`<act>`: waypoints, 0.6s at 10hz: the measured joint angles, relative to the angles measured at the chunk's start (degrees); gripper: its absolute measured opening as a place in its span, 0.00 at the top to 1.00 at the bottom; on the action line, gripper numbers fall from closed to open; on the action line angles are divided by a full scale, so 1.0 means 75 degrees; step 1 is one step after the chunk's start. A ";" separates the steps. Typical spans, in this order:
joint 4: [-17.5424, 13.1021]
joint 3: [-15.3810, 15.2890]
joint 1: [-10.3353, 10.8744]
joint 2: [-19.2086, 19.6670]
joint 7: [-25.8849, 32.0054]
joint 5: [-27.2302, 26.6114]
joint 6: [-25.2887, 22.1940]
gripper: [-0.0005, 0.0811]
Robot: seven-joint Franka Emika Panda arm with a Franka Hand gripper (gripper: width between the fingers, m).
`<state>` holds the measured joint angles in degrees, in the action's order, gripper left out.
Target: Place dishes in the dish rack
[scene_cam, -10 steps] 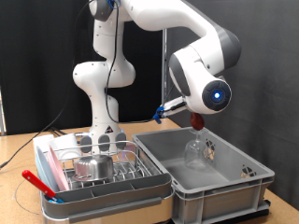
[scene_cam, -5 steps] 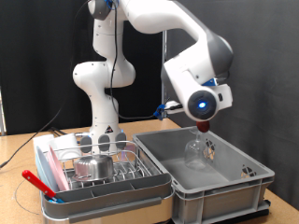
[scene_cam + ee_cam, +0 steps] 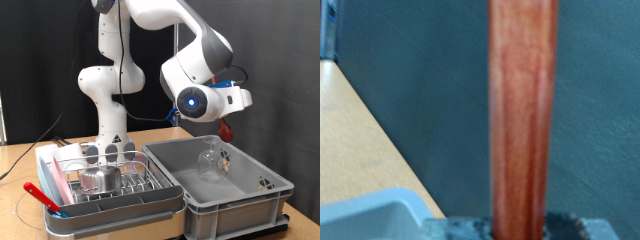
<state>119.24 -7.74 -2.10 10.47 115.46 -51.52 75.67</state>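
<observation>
My gripper [image 3: 229, 116] hangs over the grey bin at the exterior view's right. A dark red stick-like utensil [image 3: 226, 130] hangs down from it and fills the middle of the wrist view [image 3: 522, 120]. The fingers themselves show at the bottom of that view. A clear glass [image 3: 209, 162] stands in the grey bin, below and to the left of the utensil. The wire dish rack [image 3: 140, 186] in its pale tray holds a pink plate [image 3: 62, 181] on edge and a steel cup [image 3: 100, 178]. A second red stick [image 3: 40, 194] lies at the tray's front left corner.
The large grey plastic bin [image 3: 232, 216] stands right of the rack and holds a small item [image 3: 266, 184] near its right wall. The arm's white base [image 3: 108, 110] rises behind the rack. The wooden table [image 3: 20, 160] shows at the left. Black curtain behind.
The hand has turned and swung up and to the right. The dark red utensil has moved from just above the glass to further right.
</observation>
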 joint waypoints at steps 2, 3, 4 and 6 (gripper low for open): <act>-0.0237 0.0034 -0.0093 0.0358 -0.0445 -0.0204 -0.0730 0.90; -0.0314 0.0102 -0.0216 0.0500 -0.0530 -0.0477 -0.0773 0.90; -0.0407 0.0221 -0.0353 0.0553 -0.0567 -0.0759 -0.0722 0.90; -0.0627 0.0472 -0.0621 0.0560 -0.0791 -0.0955 -0.0625 0.90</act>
<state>114.54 -4.20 -6.76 14.67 109.53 -58.68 70.99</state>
